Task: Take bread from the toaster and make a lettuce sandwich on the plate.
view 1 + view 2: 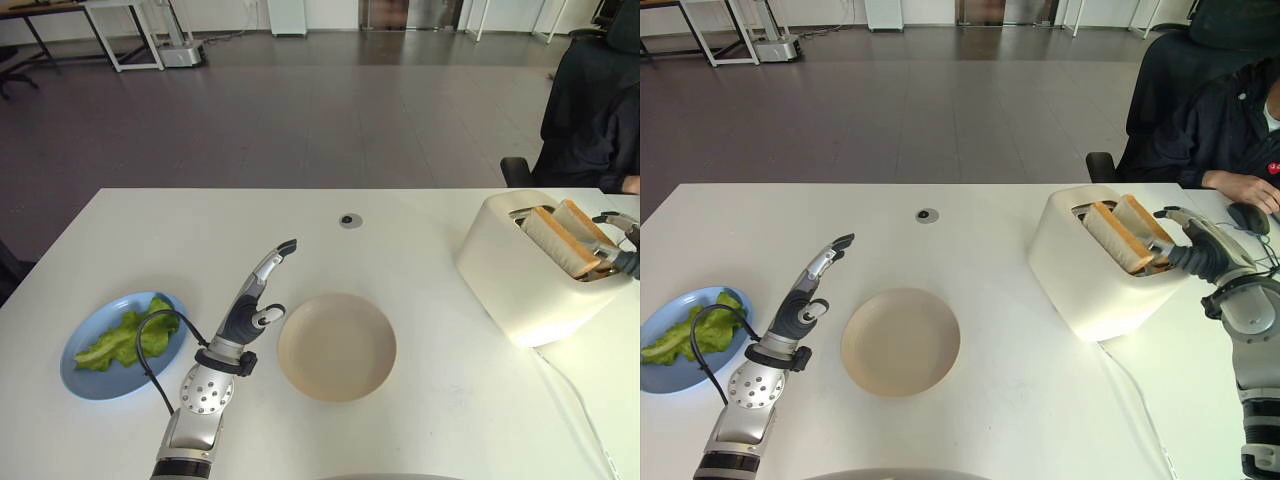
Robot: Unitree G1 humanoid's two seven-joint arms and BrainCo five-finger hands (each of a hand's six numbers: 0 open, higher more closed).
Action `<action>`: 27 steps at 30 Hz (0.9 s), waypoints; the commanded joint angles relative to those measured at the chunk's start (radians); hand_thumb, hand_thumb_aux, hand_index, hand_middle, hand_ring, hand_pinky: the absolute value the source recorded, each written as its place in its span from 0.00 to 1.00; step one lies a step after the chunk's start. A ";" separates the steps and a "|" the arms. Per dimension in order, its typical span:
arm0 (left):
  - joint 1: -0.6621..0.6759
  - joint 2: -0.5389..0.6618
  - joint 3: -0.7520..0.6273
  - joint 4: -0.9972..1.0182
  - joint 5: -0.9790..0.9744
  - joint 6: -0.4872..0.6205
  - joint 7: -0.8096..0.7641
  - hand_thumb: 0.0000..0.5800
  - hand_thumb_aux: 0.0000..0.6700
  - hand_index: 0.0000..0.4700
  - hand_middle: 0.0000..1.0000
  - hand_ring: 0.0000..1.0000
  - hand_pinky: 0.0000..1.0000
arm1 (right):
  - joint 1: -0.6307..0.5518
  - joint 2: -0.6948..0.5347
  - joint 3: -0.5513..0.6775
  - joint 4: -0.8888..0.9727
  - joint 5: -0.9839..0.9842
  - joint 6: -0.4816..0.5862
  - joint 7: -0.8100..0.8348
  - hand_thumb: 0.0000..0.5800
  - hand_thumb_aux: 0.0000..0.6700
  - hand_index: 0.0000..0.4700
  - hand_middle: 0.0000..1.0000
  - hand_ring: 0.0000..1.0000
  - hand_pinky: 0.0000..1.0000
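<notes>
Left eye view: my left hand [243,322] hangs over the white table [430,440], fingers stretched out and holding nothing, between the blue plate [80,382] and the tan plate [337,347]. Lettuce [125,340] lies on the blue plate at my left. The tan plate is bare, just right of my fingers. The toaster [500,265] stands at the far right, two slices of bread [560,240] sticking up from its slots.

Right eye view: my right hand [1202,256] is at the toaster's right end, fingers open at the end of the farther slice, which sits in its slot. The tan plate lies between my left hand and the toaster, well apart from the toaster.
</notes>
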State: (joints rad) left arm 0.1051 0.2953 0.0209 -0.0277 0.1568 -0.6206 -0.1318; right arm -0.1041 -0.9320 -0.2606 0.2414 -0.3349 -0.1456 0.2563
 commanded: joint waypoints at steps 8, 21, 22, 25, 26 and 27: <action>0.009 0.009 0.010 -0.009 0.006 0.014 0.001 0.00 0.00 0.00 0.00 0.00 0.00 | -0.018 0.017 -0.023 -0.056 0.065 -0.025 -0.002 1.00 1.00 1.00 0.00 0.00 0.00; -0.001 0.015 0.025 -0.009 0.009 0.012 0.000 0.00 0.00 0.00 0.00 0.00 0.00 | -0.158 0.079 -0.221 -0.349 0.440 0.077 0.039 1.00 1.00 1.00 0.00 0.00 0.00; -0.001 0.016 0.028 -0.012 0.007 0.013 0.000 0.00 0.00 0.00 0.00 0.00 0.00 | -0.162 0.093 -0.193 -0.387 0.466 0.091 0.060 1.00 1.00 1.00 0.00 0.00 0.00; -0.014 0.031 0.051 -0.029 -0.010 0.020 -0.006 0.00 0.00 0.00 0.00 0.00 0.00 | -0.150 0.177 -0.005 -0.557 0.541 0.122 0.152 1.00 1.00 1.00 0.00 0.00 0.00; -0.019 0.039 0.063 -0.038 -0.019 0.025 -0.008 0.00 0.00 0.00 0.00 0.00 0.00 | -0.140 0.212 0.078 -0.606 0.540 0.116 0.177 1.00 1.00 1.00 0.00 0.00 0.00; -0.023 0.052 0.079 -0.048 -0.030 0.028 -0.011 0.00 0.00 0.00 0.00 0.00 0.00 | -0.132 0.255 0.166 -0.639 0.525 0.110 0.193 1.00 1.00 1.00 0.00 0.00 0.00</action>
State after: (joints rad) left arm 0.0971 0.3220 0.0679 -0.0498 0.1526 -0.6097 -0.1356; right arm -0.2519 -0.7455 -0.2381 -0.3281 0.1906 -0.0324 0.4082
